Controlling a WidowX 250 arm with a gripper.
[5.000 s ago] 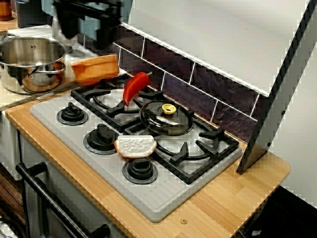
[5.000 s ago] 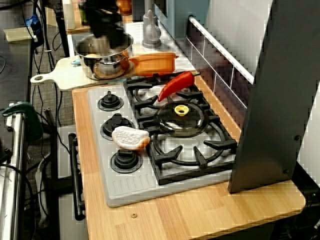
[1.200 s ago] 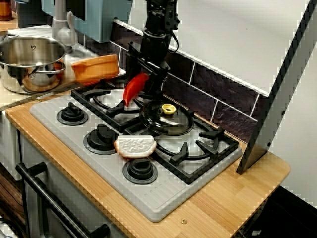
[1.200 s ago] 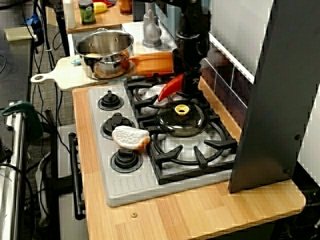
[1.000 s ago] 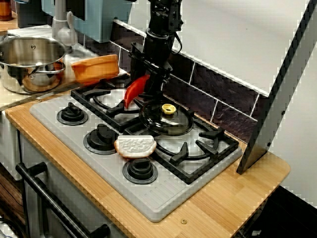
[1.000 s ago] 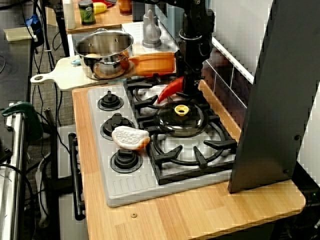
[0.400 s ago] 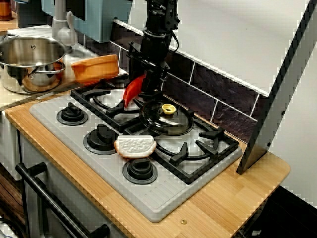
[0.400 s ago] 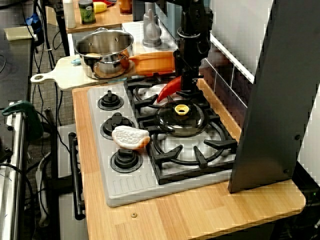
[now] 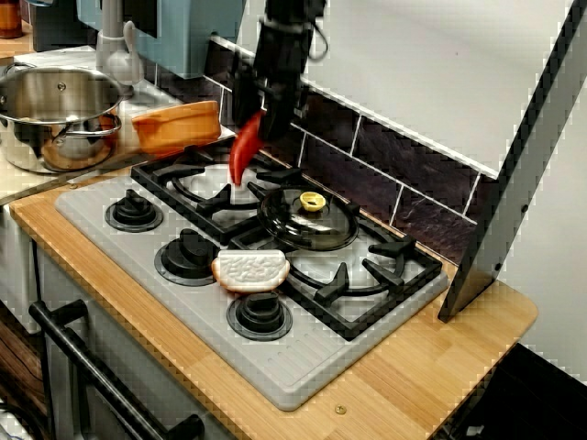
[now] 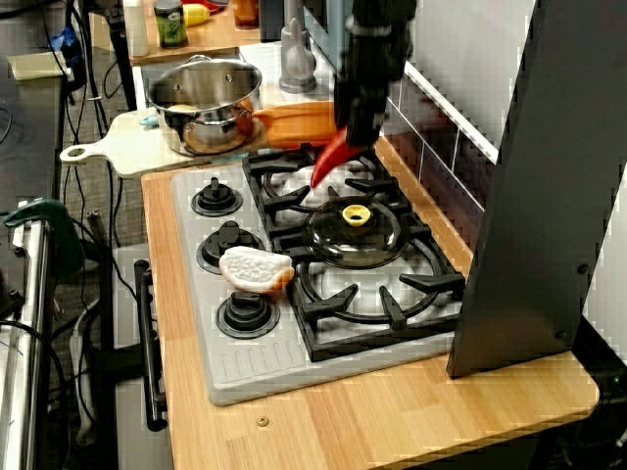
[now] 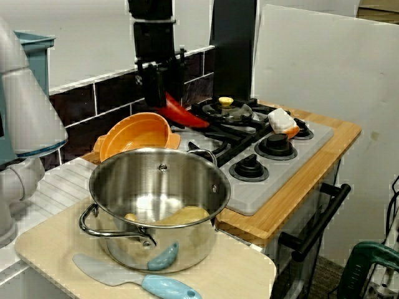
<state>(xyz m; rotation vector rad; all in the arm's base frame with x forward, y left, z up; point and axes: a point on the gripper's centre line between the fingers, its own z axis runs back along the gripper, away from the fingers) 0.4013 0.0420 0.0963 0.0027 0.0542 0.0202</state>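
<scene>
Lifted since 0.4 s ago: red pepper [image 9: 244, 151] is now clear of the grate [image 9: 332, 280]. It hangs tip-down over the rear left burner, with the gripper [image 9: 259, 117] clenched on its upper end. Motion blur there, so the hold only looks like the stem end.

Front view, near to far:
- three black knobs [image 9: 260, 314]
- one bread slice [image 9: 250, 270] at the grate's front edge
- one glass lid [image 9: 307, 218] with a yellow knob
- the pepper
- one orange bowl [image 9: 176, 126]
- one steel pot [image 9: 55, 110]

The view over the pot alone shows one blue-handled knife [image 11: 146, 280] on the cutting board [image 11: 240, 274], just before the pot.
</scene>
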